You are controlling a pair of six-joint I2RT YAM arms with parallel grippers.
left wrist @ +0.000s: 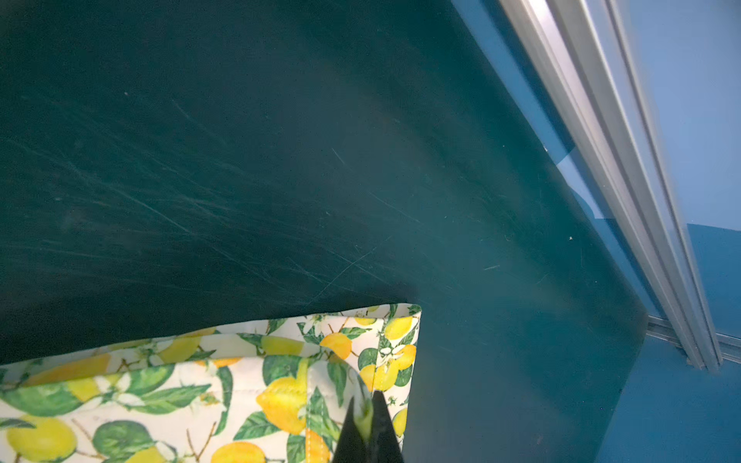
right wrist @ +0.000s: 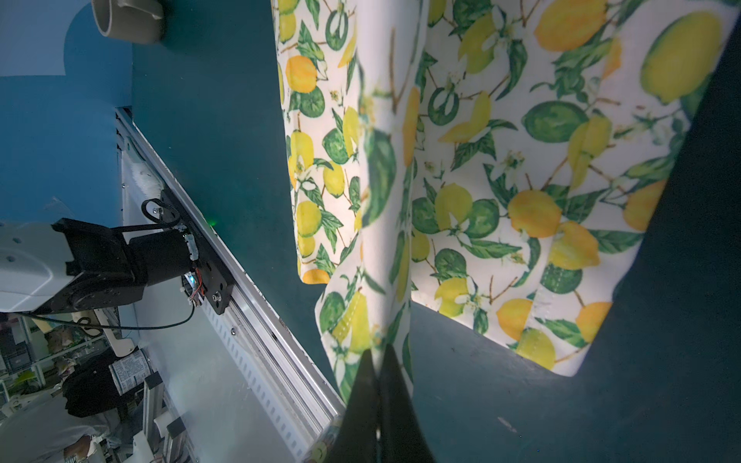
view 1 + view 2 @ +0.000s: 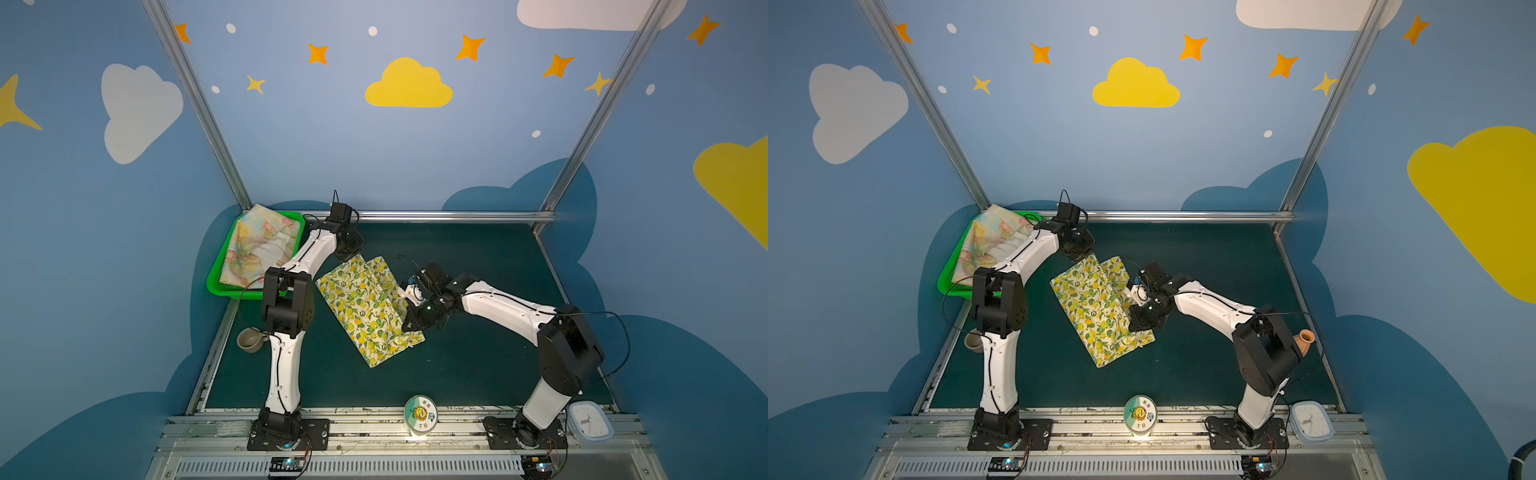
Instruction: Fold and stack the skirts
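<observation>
Dark green matting (image 3: 478, 270) covers the table between blue cloud-painted walls. At its middle lies the lemon skirt (image 3: 365, 307), partly folded. The left gripper (image 1: 365, 401) is clamped on the skirt's far corner; the right gripper (image 2: 377, 352) is clamped on its right edge. The floral skirt (image 3: 257, 245) sits in the green basket (image 3: 216, 286), far left.

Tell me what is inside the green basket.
The pale floral skirt lies crumpled in the green basket, covering most of its floor; anything beneath it is hidden.
</observation>
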